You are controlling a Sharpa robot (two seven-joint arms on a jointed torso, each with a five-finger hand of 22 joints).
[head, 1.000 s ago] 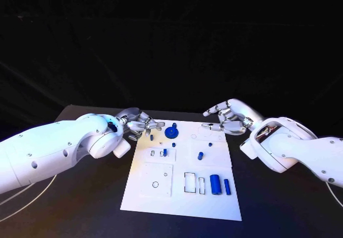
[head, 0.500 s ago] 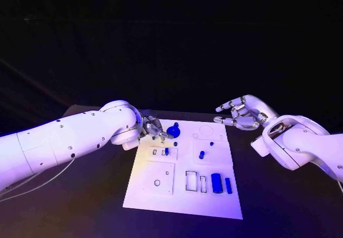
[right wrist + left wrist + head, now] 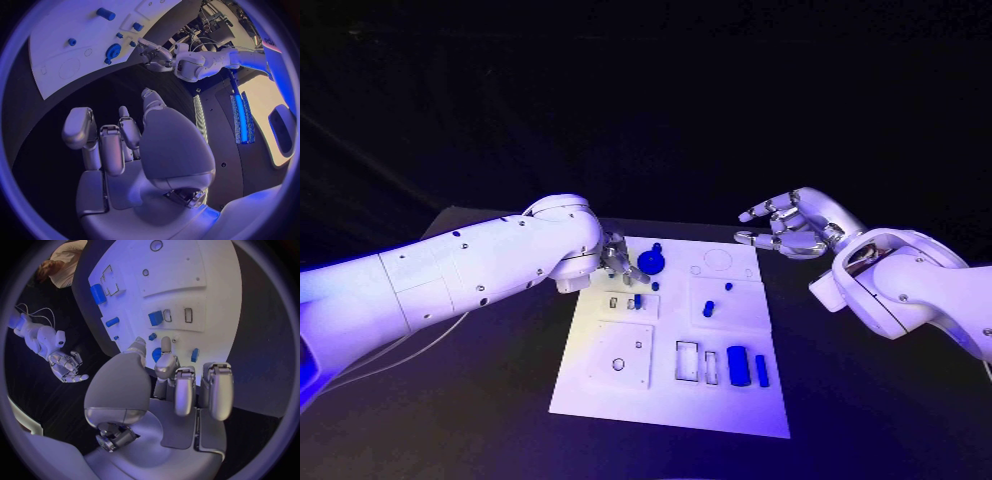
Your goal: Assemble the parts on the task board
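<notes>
- Nearest me on the white board [image 3: 596, 400], front right: two blue cylinders — the fatter one [image 3: 737, 366] and a thinner one [image 3: 762, 370] just beside it, both lying flat next to two empty rectangular slots [image 3: 687, 362].
- Front left of the board I see a raised square plate [image 3: 620, 357] with a ring-shaped hole in it.
- Mid board: a small blue block [image 3: 636, 302] sits among the slots on the left plate; a short blue peg [image 3: 708, 308] lies tilted on the right plate, a tiny blue piece [image 3: 727, 285] just behind it.
- Far left of the board: a round blue knob [image 3: 651, 262], with my left hand [image 3: 612, 260] right beside it. In the left wrist view the fingers [image 3: 166, 358] reach down over the board edge, curled fairly close together, fingertips near the knob [image 3: 156, 354]; I cannot tell whether they touch or pinch it.
- Another small blue piece [image 3: 194, 355] lies on the board just beside those fingers.
- My right hand [image 3: 790, 226] hovers off the board's far right corner, over the black table [image 3: 488, 400] — fingers loosely curled, spread apart, holding nothing; right wrist view confirms an empty palm [image 3: 125, 150].
- Far right of the board: a faint round outline [image 3: 718, 261], nothing in it.
</notes>
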